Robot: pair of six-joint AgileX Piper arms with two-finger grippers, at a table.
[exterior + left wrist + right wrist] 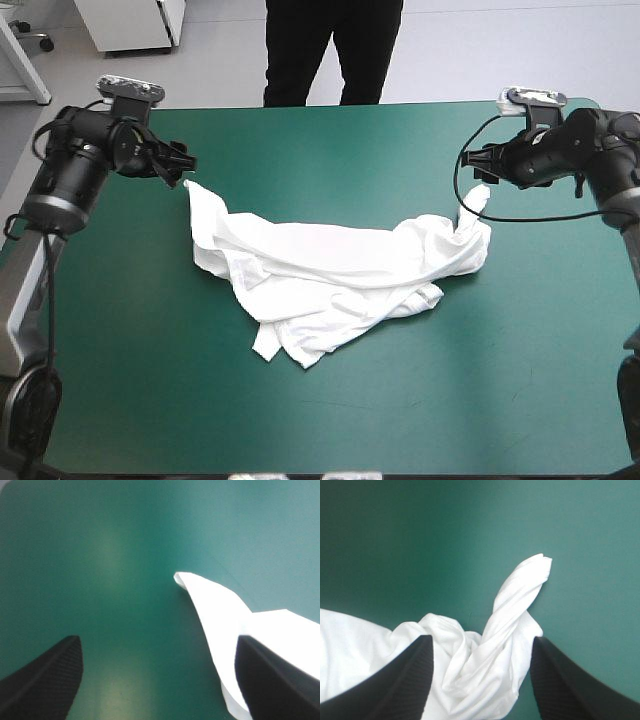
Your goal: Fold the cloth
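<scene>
A white, short-sleeved cloth T-shirt point(330, 270) lies crumpled mid-table on the teal-green cover point(330, 410); no fold shows yet (spreading and every fold remain, I judge); the black-finned left gripper point(185, 160) at its ten o'clock and right gripper point(472, 166) at two o'clock gape, holding nothing

T-shirt point(485, 670) (in 2 wrist views) runs off-frame behind the fingers point(397, 682).

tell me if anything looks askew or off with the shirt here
The T-shirt lies crumpled in a sagging arc across the teal-green table, not flat. Its corner ahead of the open right gripper is twisted like a rope. No damage shows.
</scene>
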